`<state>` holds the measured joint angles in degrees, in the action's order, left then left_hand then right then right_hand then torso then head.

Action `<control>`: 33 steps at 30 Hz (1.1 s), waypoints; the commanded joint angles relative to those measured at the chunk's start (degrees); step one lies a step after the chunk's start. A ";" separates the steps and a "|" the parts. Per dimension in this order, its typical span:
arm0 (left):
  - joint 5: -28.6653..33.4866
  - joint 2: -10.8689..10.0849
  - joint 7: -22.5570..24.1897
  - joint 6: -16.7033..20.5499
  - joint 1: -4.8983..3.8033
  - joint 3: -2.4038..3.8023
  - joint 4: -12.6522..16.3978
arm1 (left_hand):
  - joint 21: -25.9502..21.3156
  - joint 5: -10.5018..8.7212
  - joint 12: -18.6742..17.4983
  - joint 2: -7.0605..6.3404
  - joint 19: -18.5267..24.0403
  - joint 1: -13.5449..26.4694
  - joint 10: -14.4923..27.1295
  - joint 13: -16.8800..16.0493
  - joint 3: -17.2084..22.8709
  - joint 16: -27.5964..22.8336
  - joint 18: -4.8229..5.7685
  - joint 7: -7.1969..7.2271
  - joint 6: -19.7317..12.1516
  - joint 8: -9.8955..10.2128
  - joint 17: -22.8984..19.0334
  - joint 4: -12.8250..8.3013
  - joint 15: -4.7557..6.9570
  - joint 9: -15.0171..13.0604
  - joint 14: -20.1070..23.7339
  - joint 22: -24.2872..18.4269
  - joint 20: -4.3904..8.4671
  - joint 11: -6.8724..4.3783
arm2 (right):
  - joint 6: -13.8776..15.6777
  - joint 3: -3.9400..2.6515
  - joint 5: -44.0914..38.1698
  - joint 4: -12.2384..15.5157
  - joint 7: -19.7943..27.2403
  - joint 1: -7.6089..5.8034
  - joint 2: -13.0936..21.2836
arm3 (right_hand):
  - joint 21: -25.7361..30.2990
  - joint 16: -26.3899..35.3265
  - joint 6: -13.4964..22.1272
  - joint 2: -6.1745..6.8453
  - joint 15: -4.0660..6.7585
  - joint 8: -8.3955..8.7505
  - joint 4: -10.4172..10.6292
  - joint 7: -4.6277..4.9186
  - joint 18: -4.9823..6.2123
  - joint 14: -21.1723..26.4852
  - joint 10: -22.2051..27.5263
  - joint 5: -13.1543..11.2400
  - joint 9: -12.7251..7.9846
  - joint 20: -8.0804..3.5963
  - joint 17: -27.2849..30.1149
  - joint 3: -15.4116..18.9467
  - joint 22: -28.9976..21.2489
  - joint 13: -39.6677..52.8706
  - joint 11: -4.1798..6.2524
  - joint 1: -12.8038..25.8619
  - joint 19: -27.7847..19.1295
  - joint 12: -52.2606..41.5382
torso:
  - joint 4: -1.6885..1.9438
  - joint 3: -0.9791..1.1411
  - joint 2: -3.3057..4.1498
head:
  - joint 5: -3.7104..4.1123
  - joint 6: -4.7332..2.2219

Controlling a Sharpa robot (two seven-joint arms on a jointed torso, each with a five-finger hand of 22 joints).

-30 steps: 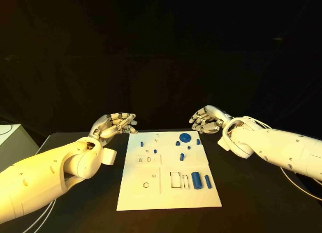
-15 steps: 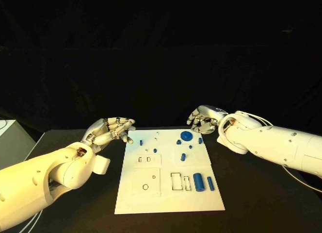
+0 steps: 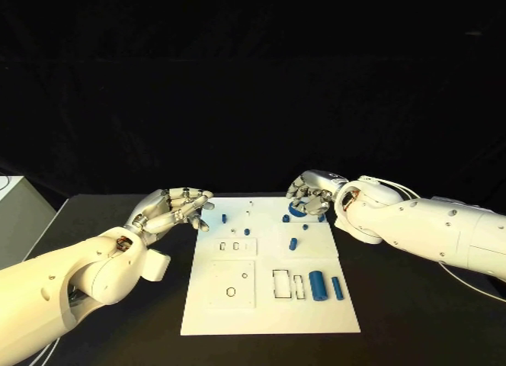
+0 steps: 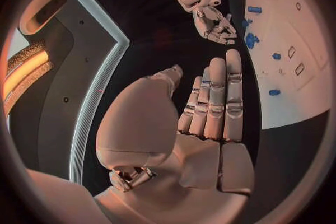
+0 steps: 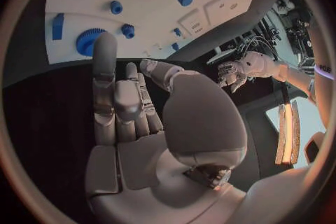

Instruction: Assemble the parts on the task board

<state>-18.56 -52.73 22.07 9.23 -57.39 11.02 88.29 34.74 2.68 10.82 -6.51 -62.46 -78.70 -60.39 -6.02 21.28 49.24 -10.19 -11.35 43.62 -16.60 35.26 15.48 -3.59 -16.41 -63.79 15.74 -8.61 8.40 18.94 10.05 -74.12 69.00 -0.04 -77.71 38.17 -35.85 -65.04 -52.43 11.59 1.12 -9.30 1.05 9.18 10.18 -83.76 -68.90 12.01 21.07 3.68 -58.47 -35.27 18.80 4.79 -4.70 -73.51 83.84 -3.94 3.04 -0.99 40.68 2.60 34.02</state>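
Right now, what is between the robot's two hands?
In the head view, the far end of the white task board lies between the left hand and right hand, with small blue parts on it.

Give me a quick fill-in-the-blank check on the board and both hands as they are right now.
1. The task board is coloured ____.
2. The right hand hovers at the board's far ____ corner.
3. The left hand holds ____.
4. The round gear is coloured ____.

Missing words: white; right; nothing; blue
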 commanded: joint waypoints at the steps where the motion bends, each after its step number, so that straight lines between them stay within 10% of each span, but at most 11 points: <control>1: -0.96 -0.13 0.13 -1.58 -0.01 0.09 0.31 | 0.28 0.23 -0.27 -0.22 -0.03 -0.15 0.53 0.11 0.42 -0.24 -0.15 -1.31 -0.32 0.27 -0.03 0.09 -0.17 0.07 -0.05 0.10 -0.16 -0.01 | 2.00 0.04 -1.97 1.20 -1.65 -0.06 0.34 | 0.13 -0.99 -0.88 1.18 -0.14 0.00 0.34 -0.21 -0.50 -2.21 0.51 1.28 0.63 -0.11 -0.51 0.04 -0.47 -0.50 -0.09 0.18 2.68 0.41 | 0.15 0.00 0.62 | 0.04 0.06; 17: -1.05 0.08 -0.44 -2.51 0.01 0.13 0.23 | 0.41 0.23 -0.54 0.07 0.09 0.19 0.87 0.18 0.47 -0.45 -0.13 -1.50 -0.54 0.49 -0.07 0.38 -0.31 0.08 -0.07 0.15 -0.26 0.16 | 0.21 0.71 -13.31 4.40 -9.49 -0.03 0.17 | -2.19 -4.78 -0.81 3.39 -0.64 0.84 -0.65 -0.14 -0.95 -1.49 6.77 -0.20 1.37 -0.01 -2.66 0.86 1.56 -1.18 -0.65 -0.42 2.65 0.51 | 0.47 0.12 1.34 | 0.66 0.10; 33: -1.28 -0.04 -0.79 -3.23 0.03 0.14 0.39 | 0.46 0.22 -0.72 0.19 0.14 0.32 1.10 0.23 0.50 -0.54 -0.13 -1.55 -0.65 0.59 -0.09 0.49 -0.36 0.09 -0.09 0.16 -0.30 0.23 | -2.29 1.11 -19.52 4.96 -15.33 0.28 -0.38 | -0.17 -5.25 -1.35 2.06 -0.74 1.41 -1.10 -0.28 -0.58 -1.18 10.64 -0.47 1.06 0.13 -2.03 4.87 -0.83 -0.98 -0.77 -2.15 2.52 0.19 | 0.59 0.15 1.70 | 0.84 0.46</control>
<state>-19.37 -52.82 21.13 7.55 -57.38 11.13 88.50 35.00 2.68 10.32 -6.51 -62.45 -78.70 -59.79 -5.85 21.60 49.02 -10.19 -11.15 43.43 -16.39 35.25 15.81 -3.60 -16.39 -63.78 15.83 -8.61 8.60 18.15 11.15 -91.13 74.10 -12.96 -77.46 37.86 -36.25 -70.02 -53.44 13.79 0.73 -8.07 -0.07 8.98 10.18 -84.14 -58.31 11.44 22.23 3.69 -60.49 -30.83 18.02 3.75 -5.64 -75.34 83.82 -3.71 3.59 -0.81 42.31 3.40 34.45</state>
